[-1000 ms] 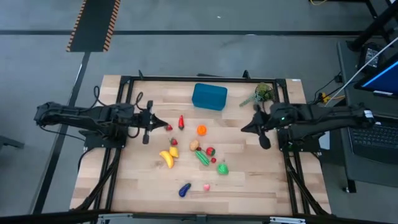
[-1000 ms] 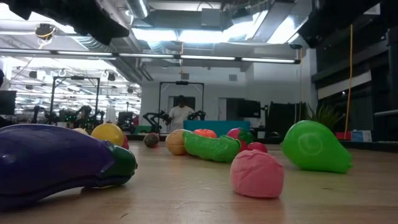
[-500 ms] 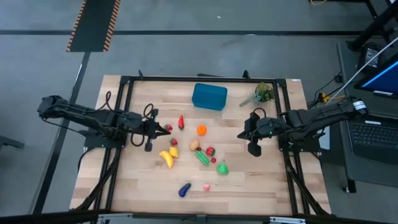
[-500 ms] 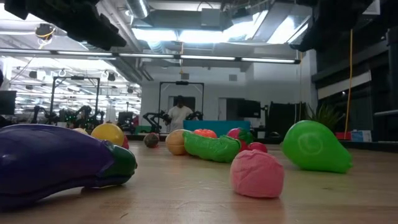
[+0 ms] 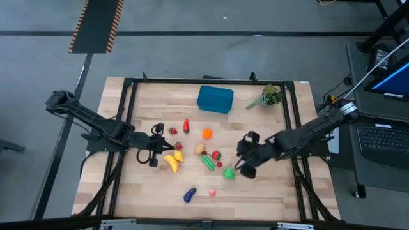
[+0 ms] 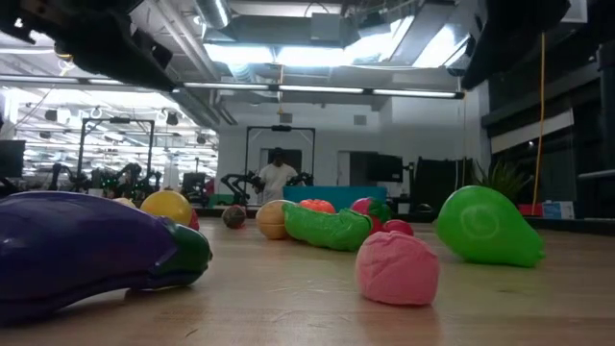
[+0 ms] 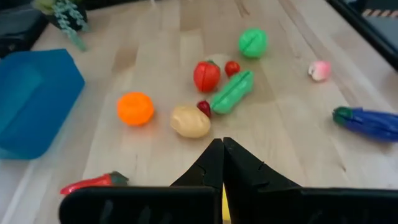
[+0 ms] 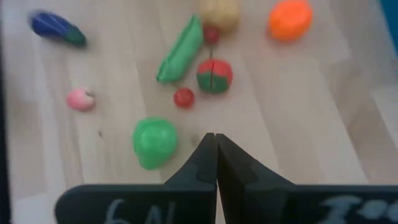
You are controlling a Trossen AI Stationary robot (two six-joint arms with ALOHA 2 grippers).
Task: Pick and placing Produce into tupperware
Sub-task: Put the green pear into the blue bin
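The produce lies scattered on the wooden table: a banana [image 5: 170, 162], a potato [image 5: 199, 149], an orange [image 5: 207, 133], a red chili [image 5: 186, 125], a green pod [image 5: 208, 161], a green pear [image 5: 229, 172], a purple eggplant [image 5: 189, 195] and a pink piece [image 5: 211, 191]. The teal tupperware [image 5: 215, 99] stands at the far middle with nothing visible in it. My left gripper [image 5: 163, 148] hovers shut just beyond the banana's far end, pointing at the potato [image 7: 190, 121]. My right gripper [image 5: 235, 163] hovers shut, slanting down, just beside the green pear [image 8: 154, 142].
A leafy plant sprig [image 5: 268, 97] lies at the far right near the tupperware. Black frame rails [image 5: 211, 81] run along the table's far, left and right sides. Bare wood shows along the near edge. A person [image 6: 278, 175] stands far off in the room.
My left gripper has swung toward the near edge, from beside the chili to just beyond the banana. My right gripper has swept toward the table's left and near edge, tipping down, from the right side to beside the green pear. Both stayed shut. The produce has not moved.
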